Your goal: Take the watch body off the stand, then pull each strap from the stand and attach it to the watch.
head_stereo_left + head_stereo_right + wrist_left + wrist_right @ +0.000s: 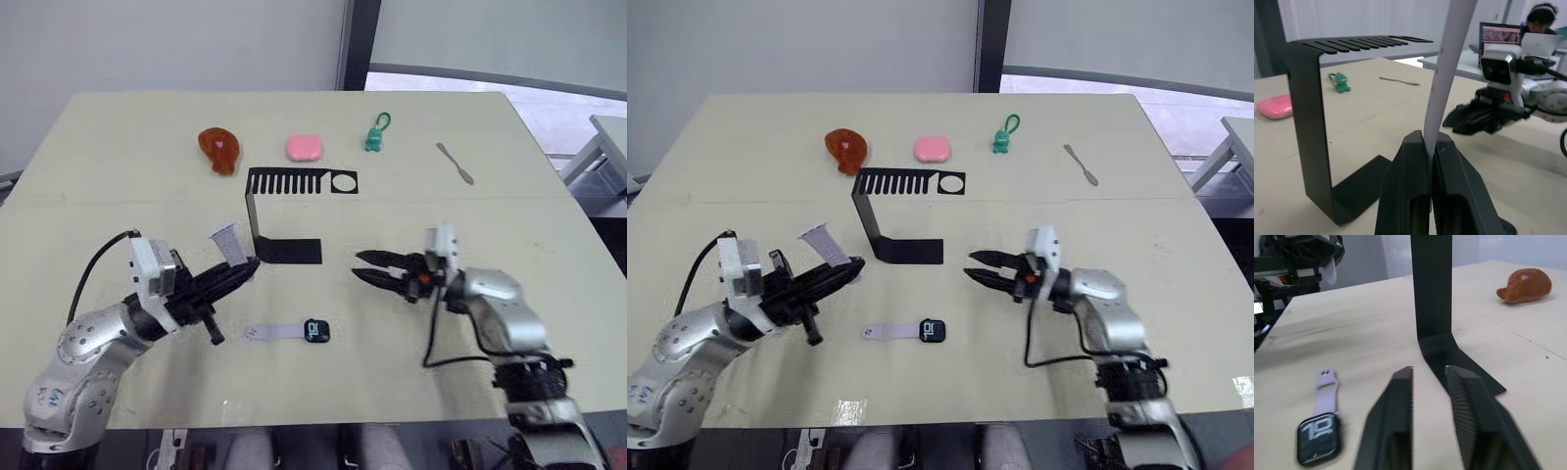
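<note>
Beige tabletop (118, 196) carries the stand (284, 211), with the watch body (316, 331) lying near it joined to 1 strap (274, 334), while the left gripper (245, 266) pinches the other strap (227, 242) and the right gripper (361, 266) hovers with fingers (1396, 431) parted, empty.

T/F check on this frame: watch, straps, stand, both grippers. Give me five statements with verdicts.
1. The small black watch body still sits on the black metal stand. False: it lies on the table.
2. A pale lavender strap is attached to it. True.
3. The left gripper pinches the second strap. True.
4. The right gripper is holding the watch. False: open, empty.
5. The green keychain figure hangs from the stand. False: it lies beyond it.
</note>
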Action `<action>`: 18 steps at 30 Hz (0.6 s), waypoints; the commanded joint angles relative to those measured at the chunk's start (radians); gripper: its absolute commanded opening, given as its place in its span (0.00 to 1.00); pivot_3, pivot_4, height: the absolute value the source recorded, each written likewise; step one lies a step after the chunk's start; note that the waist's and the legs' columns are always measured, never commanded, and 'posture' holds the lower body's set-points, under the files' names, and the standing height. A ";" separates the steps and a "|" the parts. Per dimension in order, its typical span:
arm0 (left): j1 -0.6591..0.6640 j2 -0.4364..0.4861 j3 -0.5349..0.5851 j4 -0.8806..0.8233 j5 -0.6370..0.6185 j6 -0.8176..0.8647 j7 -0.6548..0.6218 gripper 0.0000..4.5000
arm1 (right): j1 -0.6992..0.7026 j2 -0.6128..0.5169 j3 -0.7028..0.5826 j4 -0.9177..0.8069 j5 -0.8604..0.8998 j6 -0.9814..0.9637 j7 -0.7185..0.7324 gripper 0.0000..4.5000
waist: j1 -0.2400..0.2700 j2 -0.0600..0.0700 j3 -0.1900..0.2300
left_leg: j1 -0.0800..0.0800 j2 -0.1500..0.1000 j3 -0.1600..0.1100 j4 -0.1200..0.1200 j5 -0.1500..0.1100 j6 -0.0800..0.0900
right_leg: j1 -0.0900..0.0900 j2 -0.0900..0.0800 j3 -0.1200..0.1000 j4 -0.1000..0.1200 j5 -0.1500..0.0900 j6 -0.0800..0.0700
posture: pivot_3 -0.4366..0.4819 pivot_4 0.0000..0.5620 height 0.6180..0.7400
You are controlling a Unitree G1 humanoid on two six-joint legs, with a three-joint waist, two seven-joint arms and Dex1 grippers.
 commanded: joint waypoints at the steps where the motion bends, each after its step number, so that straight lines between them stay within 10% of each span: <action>1: 0.006 0.072 0.044 0.000 -0.128 0.102 -0.076 0.00 | 0.101 -0.068 -0.118 -0.155 0.125 0.112 -0.033 0.70 | 0.000 0.000 0.000 | 0.000 0.000 0.000 0.000 0.000 0.000 | 0.000 0.000 0.000 0.000 0.000 0.000 | 0.48 0.27 1.00; 4: -0.006 0.118 0.040 0.023 -0.176 0.162 -0.118 0.00 | 0.248 -0.097 -0.211 -0.225 0.185 0.151 -0.063 0.97 | -0.003 0.000 0.000 | 0.001 0.000 0.001 0.000 0.000 0.000 | 0.001 0.000 0.001 -0.001 0.000 0.000 | 0.48 0.27 1.00; 18: -0.262 0.050 -0.229 0.074 -0.122 0.315 -0.077 0.00 | 0.393 -0.010 -0.144 -0.480 0.405 0.338 -0.210 0.97 | 0.000 0.001 0.001 | 0.001 0.000 0.001 -0.001 0.000 0.000 | 0.000 0.001 0.002 -0.001 0.000 0.000 | 0.48 0.27 1.00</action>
